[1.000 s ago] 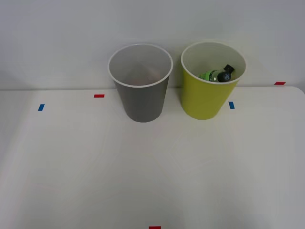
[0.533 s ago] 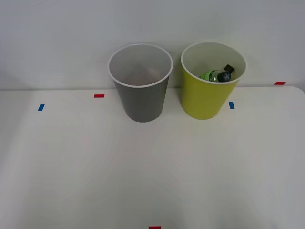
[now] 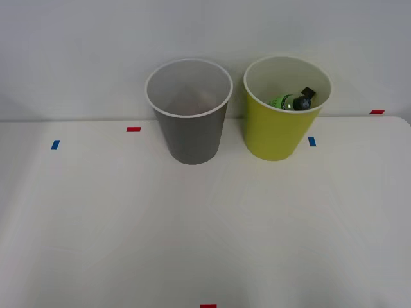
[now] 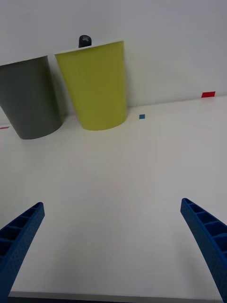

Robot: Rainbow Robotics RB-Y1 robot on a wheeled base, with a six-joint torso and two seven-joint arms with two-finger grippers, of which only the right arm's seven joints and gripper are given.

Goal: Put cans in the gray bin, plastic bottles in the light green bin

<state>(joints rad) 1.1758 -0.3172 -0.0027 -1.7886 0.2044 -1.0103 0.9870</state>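
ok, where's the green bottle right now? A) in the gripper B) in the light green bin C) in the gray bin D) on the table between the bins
B: the bottle lies inside the light green bin, its dark cap poking above the rim, and the open right gripper holds nothing.

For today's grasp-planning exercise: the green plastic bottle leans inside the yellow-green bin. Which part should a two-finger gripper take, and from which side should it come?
Probably the dark cap end of the green bottle, approached from above through the light green bin's open mouth. The bottle leans with its cap up by the rim, poking above it in the wrist view, while the tall wall blocks any sideways approach. The right gripper is open.
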